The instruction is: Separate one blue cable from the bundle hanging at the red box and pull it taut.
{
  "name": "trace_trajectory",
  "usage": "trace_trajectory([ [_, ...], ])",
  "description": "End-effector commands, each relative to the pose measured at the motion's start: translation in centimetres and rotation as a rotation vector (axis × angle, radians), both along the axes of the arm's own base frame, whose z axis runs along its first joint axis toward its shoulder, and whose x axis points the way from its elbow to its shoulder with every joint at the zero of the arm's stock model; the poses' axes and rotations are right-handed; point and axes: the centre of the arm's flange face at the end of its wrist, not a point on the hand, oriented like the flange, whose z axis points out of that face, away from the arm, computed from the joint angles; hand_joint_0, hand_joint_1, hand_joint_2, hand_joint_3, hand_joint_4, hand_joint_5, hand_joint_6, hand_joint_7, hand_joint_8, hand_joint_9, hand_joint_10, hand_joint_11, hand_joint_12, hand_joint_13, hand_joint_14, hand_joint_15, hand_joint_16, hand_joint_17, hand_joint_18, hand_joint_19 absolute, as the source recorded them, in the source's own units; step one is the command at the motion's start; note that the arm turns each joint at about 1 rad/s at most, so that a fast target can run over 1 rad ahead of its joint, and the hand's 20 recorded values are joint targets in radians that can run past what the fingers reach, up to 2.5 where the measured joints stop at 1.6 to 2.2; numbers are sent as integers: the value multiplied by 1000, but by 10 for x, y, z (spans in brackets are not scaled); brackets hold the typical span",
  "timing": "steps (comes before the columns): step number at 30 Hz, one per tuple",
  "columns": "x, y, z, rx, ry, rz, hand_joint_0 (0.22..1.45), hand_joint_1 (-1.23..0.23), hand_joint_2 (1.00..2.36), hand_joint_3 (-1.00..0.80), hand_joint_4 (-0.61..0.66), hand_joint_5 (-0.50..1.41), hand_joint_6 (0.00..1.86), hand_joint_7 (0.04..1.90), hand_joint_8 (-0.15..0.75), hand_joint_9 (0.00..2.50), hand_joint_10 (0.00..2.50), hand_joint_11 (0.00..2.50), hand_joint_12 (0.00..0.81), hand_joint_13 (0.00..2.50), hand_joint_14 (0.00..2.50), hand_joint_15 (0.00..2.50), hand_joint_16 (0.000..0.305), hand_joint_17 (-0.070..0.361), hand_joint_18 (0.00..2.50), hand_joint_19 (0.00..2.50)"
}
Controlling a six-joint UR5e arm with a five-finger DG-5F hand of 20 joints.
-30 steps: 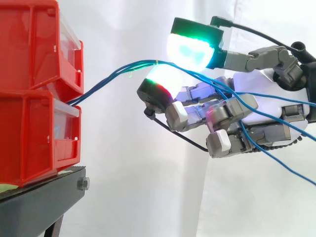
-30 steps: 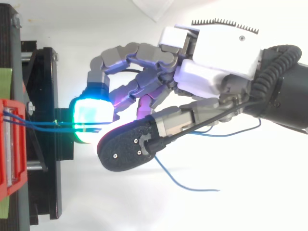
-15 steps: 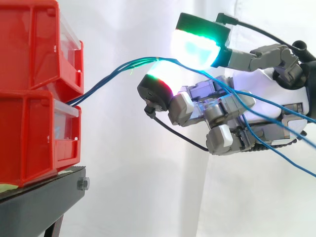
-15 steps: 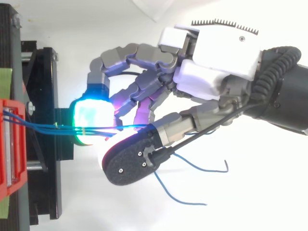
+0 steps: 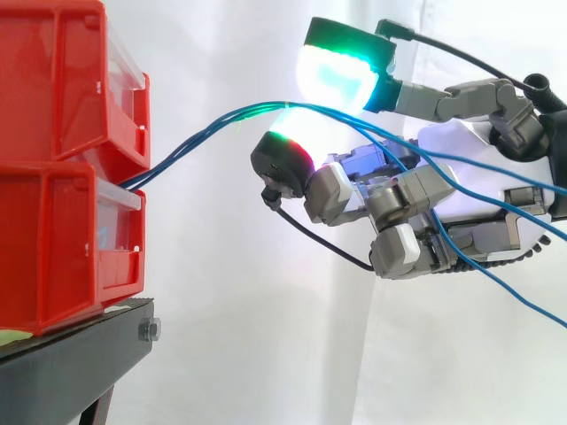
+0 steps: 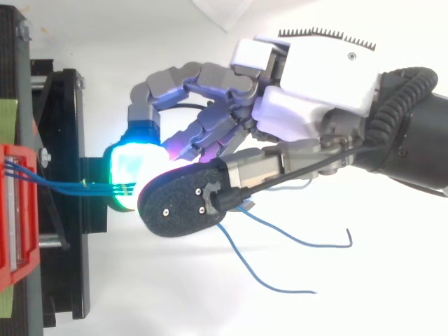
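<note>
Fronting your white curtain (image 5: 221, 310), red bins (image 5: 53, 177) on a black stand (image 5: 71, 354) trail blue cables (image 5: 232, 113), pinched by the robot hand (image 6: 308, 84).

No text, label, number or sign can be read on anything here.

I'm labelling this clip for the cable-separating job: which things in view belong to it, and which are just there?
Part of the job: blue cables; red bins they come out of; hand.
Just there: black stand; white curtain.
</note>
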Motion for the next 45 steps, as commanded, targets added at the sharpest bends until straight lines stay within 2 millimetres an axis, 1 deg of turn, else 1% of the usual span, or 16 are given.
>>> trace_trajectory([
  [1,0,0,0,0,0,0,646,-777,1016,-328,24,-187,842,1326,311,889,18,1236,321,1131,548,1800,40,90,1043,936],
  [3,0,0,0,0,0,0,658,-825,1020,-284,-10,-195,853,1332,308,884,18,1231,327,1130,551,1799,41,91,1048,924],
  [5,0,0,0,0,0,0,675,-858,1019,-277,-13,-210,861,1305,307,875,18,1229,325,1128,556,1793,40,91,1049,927],
  [6,0,0,0,0,0,0,701,-883,1019,-283,12,-215,857,1291,303,867,17,1231,328,1125,552,1807,41,92,1048,920],
  [10,0,0,0,12,-2,-1,741,-885,1010,-391,21,-216,854,1259,299,862,17,1216,323,1123,546,1789,41,91,1047,924],
  [11,0,0,0,19,-4,-2,764,-888,1002,-477,14,-213,852,1289,300,860,17,1217,327,1127,541,1788,41,92,1044,927],
  [12,0,0,-1,22,-3,-2,775,-894,1000,-500,5,-210,852,1277,295,862,18,1211,323,1139,520,1801,41,91,1050,927],
  [17,0,0,-1,29,-5,-3,796,-912,1000,-500,1,-202,851,1261,298,875,17,1231,323,1154,475,1823,41,92,1057,915],
  [22,0,0,0,30,-8,-3,780,-930,1000,-500,34,-195,849,1291,293,880,18,1220,327,1172,434,1848,40,91,1065,906],
  [28,0,0,0,29,-6,-3,667,-935,1000,-500,83,-188,847,1315,303,907,18,1237,330,1179,421,1835,41,91,1064,926],
  [33,0,0,0,29,-6,-3,585,-876,1000,-500,109,-189,840,1297,309,904,18,1244,334,1165,438,1817,41,93,1061,942],
  [36,0,-1,0,30,-8,-4,580,-837,1000,-500,113,-189,838,1284,311,910,18,1236,341,1159,445,1813,42,95,1059,941],
  [37,0,0,0,29,-6,-3,580,-781,1000,-500,105,-189,836,1272,308,912,18,1240,341,1159,460,1786,42,94,1058,950],
  [39,0,0,0,29,-6,-3,631,-733,1000,-500,91,-187,831,1283,305,918,18,1229,329,1155,450,1820,41,92,1051,964],
  [42,0,0,0,29,-6,-3,650,-755,1000,-498,47,-184,833,1332,306,926,18,1241,329,1153,446,1825,41,92,1051,974],
  [45,0,0,0,29,-6,-3,651,-790,1011,-378,11,-191,843,1358,309,925,18,1238,334,1150,458,1822,41,93,1051,975],
])
